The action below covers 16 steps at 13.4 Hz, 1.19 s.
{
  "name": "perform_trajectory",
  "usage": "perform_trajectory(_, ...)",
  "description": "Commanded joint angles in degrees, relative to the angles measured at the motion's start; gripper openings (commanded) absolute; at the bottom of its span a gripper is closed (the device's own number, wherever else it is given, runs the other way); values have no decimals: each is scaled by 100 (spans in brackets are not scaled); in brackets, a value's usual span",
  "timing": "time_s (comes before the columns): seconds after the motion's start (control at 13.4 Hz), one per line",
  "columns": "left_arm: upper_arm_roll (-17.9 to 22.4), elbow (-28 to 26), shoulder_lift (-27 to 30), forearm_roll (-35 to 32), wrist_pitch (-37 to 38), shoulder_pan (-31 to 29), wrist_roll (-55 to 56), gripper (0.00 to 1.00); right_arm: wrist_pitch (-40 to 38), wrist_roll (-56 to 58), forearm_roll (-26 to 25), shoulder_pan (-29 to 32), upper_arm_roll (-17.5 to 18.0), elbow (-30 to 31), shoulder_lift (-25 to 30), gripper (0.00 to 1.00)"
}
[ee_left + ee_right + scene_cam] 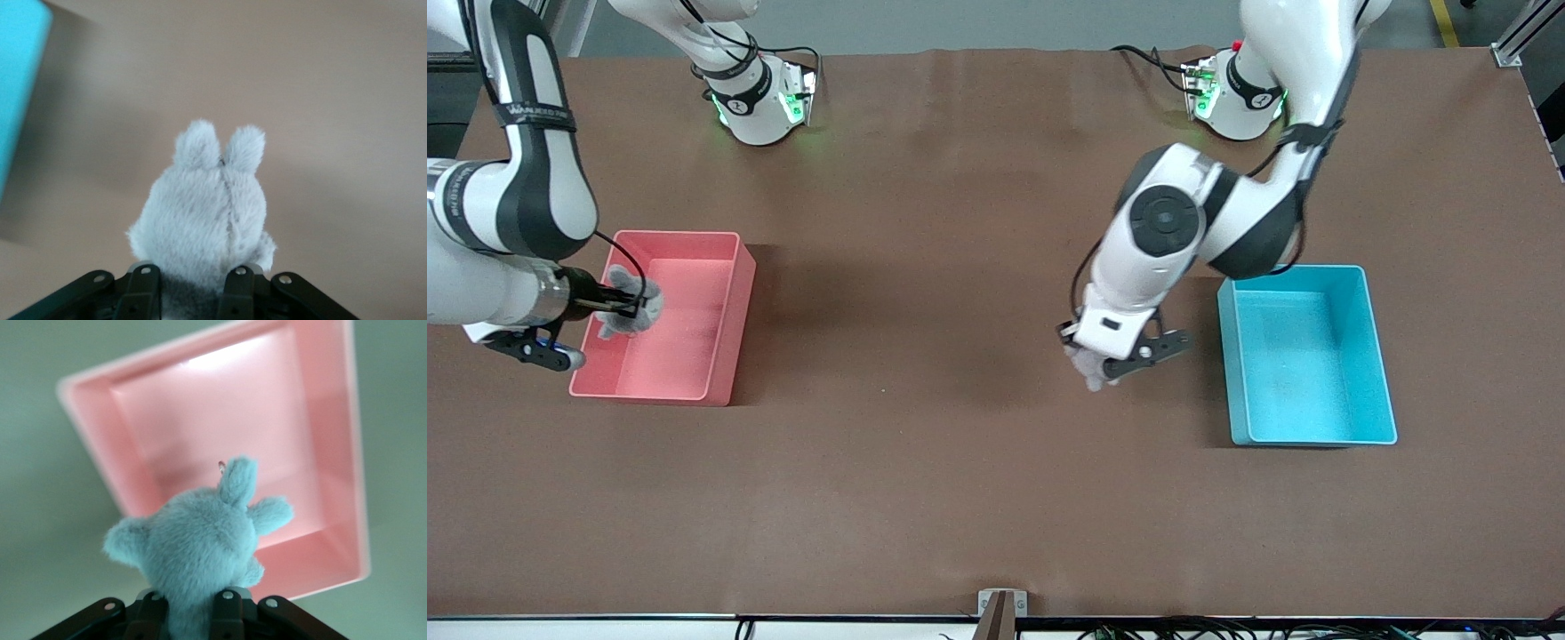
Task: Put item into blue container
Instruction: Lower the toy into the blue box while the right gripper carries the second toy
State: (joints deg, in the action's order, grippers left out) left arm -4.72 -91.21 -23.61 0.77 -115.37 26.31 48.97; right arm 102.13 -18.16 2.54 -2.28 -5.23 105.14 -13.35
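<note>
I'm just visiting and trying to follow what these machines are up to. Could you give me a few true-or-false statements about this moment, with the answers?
1. The left hand holds a grey plush toy. True.
2. That toy already lies inside the blue container. False: it is over bare table beside the container.
3. The right hand holds a second plush toy over the pink bin. True.
4. The blue container has a toy in it. False: nothing shows inside.
5. The two bins touch. False: they sit toward different ends of the table.

Left end effector and right end effector both clamped, arms reaching downward.
</note>
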Motion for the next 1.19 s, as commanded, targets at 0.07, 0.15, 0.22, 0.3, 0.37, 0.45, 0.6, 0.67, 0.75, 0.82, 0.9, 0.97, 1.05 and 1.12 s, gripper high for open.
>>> perform_trajectory(0.07, -56, -1257, 1023, -85, 128, -871, -1597, 32, 735, -1958, 265, -1158, -31, -108, -80, 2)
perform_trajectory(0.15, -56, -1389, 1112, -85, 128, -1108, -2045, 32, 1103, -2547, 274, -1518, -31, -126, -220, 2)
perform_trajectory(0.22, -56, -1486, 1130, -85, 128, -1346, -2467, 33, 1429, -3162, 274, -1869, -31, -274, -447, 2)
perform_trajectory(0.3, -56, -1539, 1121, -85, 128, -1574, -2863, 34, 1606, -3707, 282, -2134, -31, -501, -719, 2)
perform_trajectory(0.37, -47, -1575, 1095, -85, 111, -1759, -3154, 34, 1678, -4243, 317, -2415, -31, -799, -1009, 2)
perform_trajectory(0.45, -47, -1584, 1060, -207, 102, -1952, -3409, 34, 1696, -4806, 326, -2722, -31, -1168, -1360, 2)
perform_trajectory(0.6, -56, -1610, 911, -533, 41, -2269, -3744, 34, 1783, -5703, 318, -3215, -31, -1653, -1897, 2)
perform_trajectory(0.67, -56, -1619, 815, -603, -20, -2375, -3911, 34, 2071, -6125, 318, -3461, -31, -1698, -2091, 2)
perform_trajectory(0.75, -56, -1645, 735, -613, -91, -2498, -4095, 34, 2500, -6547, 309, -3716, -31, -1708, -2328, 2)
perform_trajectory(0.82, -56, -1698, 665, -630, -178, -2560, -4228, 34, 2870, -6856, 265, -3962, -40, -1716, -2565, 2)
perform_trajectory(0.9, -56, -1724, 569, -700, -258, -2657, -4307, 34, 3152, -7077, 265, -4086, -40, -1734, -2759, 2)
perform_trajectory(0.97, -56, -1768, 507, -753, -345, -2727, -4308, 34, 3268, -7201, 265, -4157, -40, -1769, -2839, 2)
perform_trajectory(1.05, -56, -1803, 410, -745, -451, -2745, -4317, 34, 3278, -7350, 274, -4219, -40, -1830, -2901, 2)
perform_trajectory(1.12, -56, -1830, 340, -753, -556, -2798, -4317, 34, 3278, -7508, 274, -4289, -40, -1926, -2980, 2)
